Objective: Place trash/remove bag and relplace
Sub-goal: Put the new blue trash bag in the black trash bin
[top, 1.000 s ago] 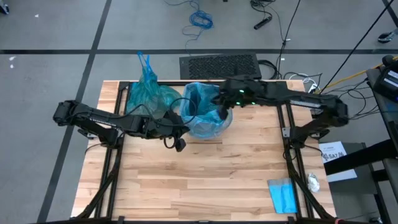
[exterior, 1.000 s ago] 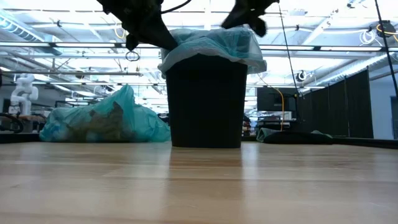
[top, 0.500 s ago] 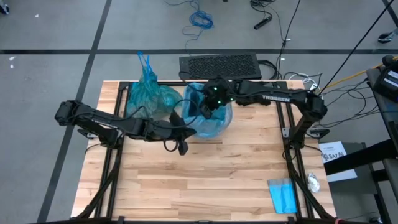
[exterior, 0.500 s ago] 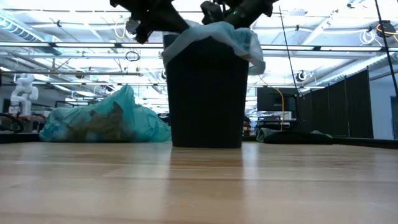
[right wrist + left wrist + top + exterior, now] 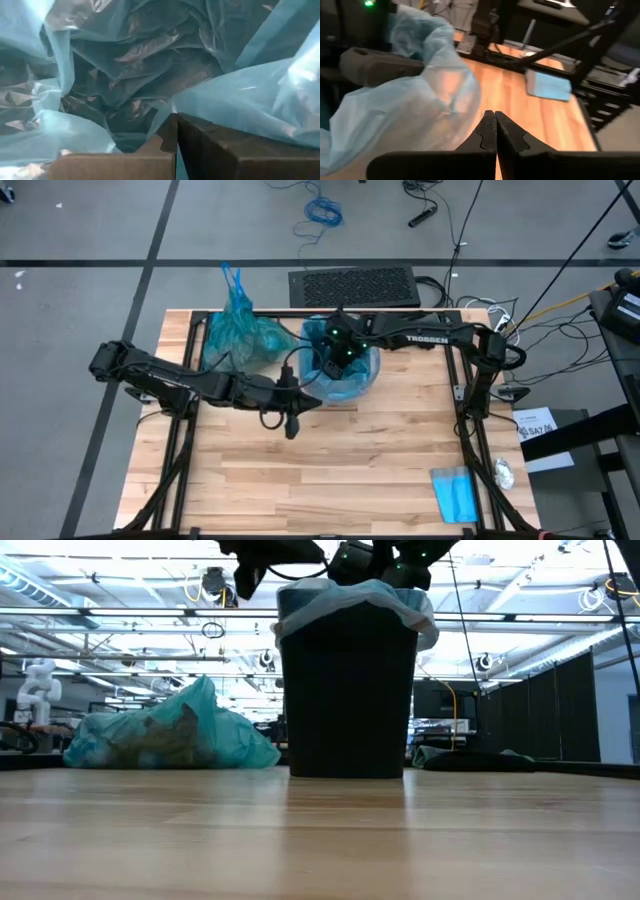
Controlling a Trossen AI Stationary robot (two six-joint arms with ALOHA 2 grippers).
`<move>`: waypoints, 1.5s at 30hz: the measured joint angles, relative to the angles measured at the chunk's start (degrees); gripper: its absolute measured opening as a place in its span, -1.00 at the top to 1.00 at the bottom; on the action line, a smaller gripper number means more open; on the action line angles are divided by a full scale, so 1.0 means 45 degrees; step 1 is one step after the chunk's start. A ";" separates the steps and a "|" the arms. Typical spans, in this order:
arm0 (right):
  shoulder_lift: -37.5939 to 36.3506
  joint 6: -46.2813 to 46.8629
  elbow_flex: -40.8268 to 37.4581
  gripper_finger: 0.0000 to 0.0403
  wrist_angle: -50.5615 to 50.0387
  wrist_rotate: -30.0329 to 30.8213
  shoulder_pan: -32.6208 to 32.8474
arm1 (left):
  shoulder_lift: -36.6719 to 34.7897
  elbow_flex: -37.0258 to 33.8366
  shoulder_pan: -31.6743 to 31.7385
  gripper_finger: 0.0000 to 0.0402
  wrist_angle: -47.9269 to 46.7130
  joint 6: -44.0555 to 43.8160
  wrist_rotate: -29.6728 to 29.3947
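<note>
Bin stands near the far edge of your table, roughly midway along it, a black bin with a pale blue liner folded over its rim. Your right gripper is reaching down over the mouth of that bin; its wrist view looks straight into crumpled blue plastic, and its two fingers are pressed together with nothing caught between them. In the low view the right arm comes in above the bin's rim, where the liner drapes outward on both sides.

Your left gripper is just beside the bin on its near left side, above the bare wood. Its jaws are closed too, tip against tip, holding nothing; the left wrist view shows the fingers meeting in front of a loose fold of the pale liner.

You will find the dark teal-green bag at the far left corner of the table, just beside the bin and apart from both grippers. It is full and bunched at the top, with its neck pointing past the far edge. In the low view the bag sits on the table to the left of the bin, with brownish crumpled trash showing through the plastic.

A flat blue packet lies near the near right corner of the table, right beside the frame rail.
</note>
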 joint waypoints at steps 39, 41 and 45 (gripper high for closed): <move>-0.2290 -0.0246 -0.0010 1.00 -0.0893 0.0646 0.0097 | -0.1139 -0.0005 -0.0446 1.00 -0.4978 -0.0656 -0.4008; -0.2770 -0.0232 -0.0010 1.00 -0.0783 0.0641 0.0101 | -0.1139 -0.0005 -0.0446 1.00 -0.4968 -0.0656 -0.4004; -0.3930 -0.0116 -0.0010 1.00 -0.0820 0.1256 0.0246 | -0.1139 -0.0005 -0.0359 1.00 -0.4968 -0.0646 -0.3990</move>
